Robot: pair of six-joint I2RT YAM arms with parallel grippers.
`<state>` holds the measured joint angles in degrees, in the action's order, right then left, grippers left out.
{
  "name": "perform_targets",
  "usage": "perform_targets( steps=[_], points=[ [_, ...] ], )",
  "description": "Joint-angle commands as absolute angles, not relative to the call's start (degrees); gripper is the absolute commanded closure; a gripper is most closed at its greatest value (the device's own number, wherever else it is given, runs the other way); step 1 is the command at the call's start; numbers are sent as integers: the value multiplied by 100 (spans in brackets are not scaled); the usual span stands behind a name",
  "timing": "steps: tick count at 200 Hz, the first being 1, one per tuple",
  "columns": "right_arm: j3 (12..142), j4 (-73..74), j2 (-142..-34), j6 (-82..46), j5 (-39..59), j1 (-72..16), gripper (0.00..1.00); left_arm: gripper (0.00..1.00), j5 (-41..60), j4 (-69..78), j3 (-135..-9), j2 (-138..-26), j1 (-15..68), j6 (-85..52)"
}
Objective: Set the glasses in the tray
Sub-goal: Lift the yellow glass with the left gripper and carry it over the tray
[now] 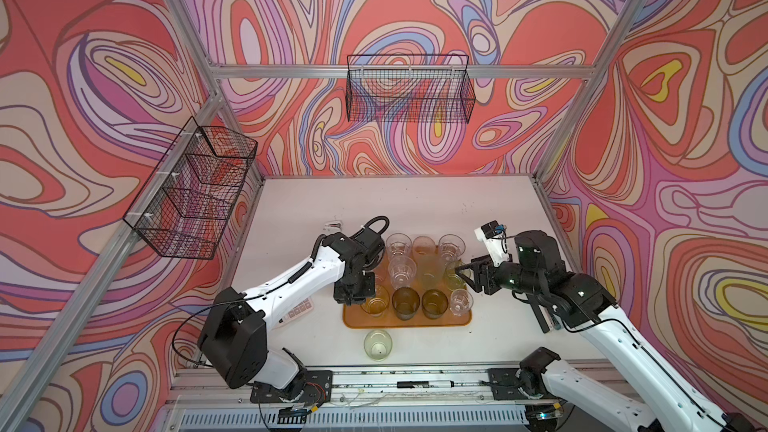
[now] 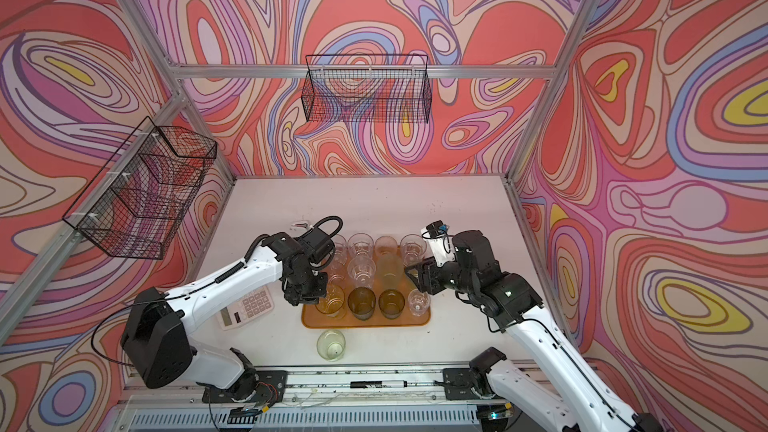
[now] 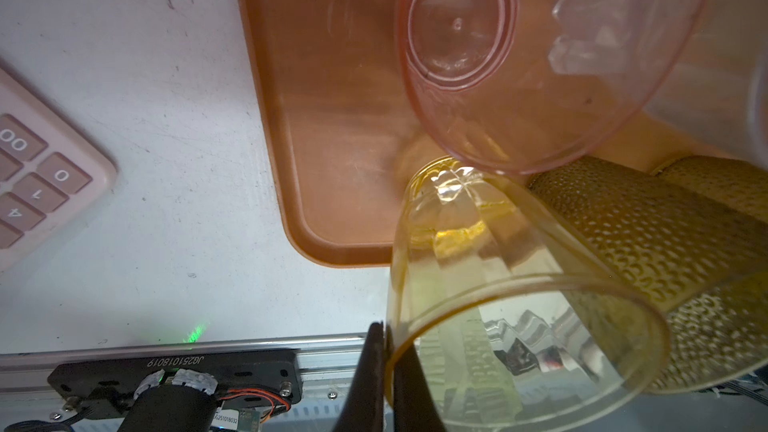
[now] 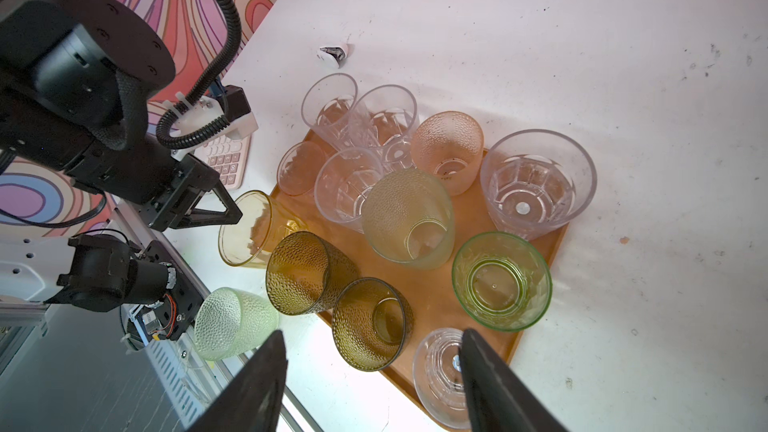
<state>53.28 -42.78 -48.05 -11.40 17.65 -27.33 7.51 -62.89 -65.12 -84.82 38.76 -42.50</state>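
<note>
The orange-brown tray lies mid-table with several glasses standing on it: clear, pink, a tall frosted green one and two dark amber ones. My left gripper is shut on the rim of a yellow glass, which tilts over the tray's front left corner. Beside it stands a pink glass. My right gripper hangs open and empty above the tray's right side. A pale green dimpled glass sits on the table in front of the tray.
A pink calculator lies left of the tray, partly under the left arm. A small white object sits behind the left arm. Black wire baskets hang on the left wall and back wall. A metal rail runs along the front edge.
</note>
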Motion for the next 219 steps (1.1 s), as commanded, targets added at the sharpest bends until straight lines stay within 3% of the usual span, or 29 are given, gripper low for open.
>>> perform_targets(
  steps=[1,219],
  points=[
    [5260,-4167,-4755,-1076,1830,-2720,32,100,760,-6284,-6456,-8580,3920,-4331],
    [5256,-4184,-4727,-1079,1837,-2717,32,99,719,-6161,-6493,-8945,4052,-4318]
  ],
)
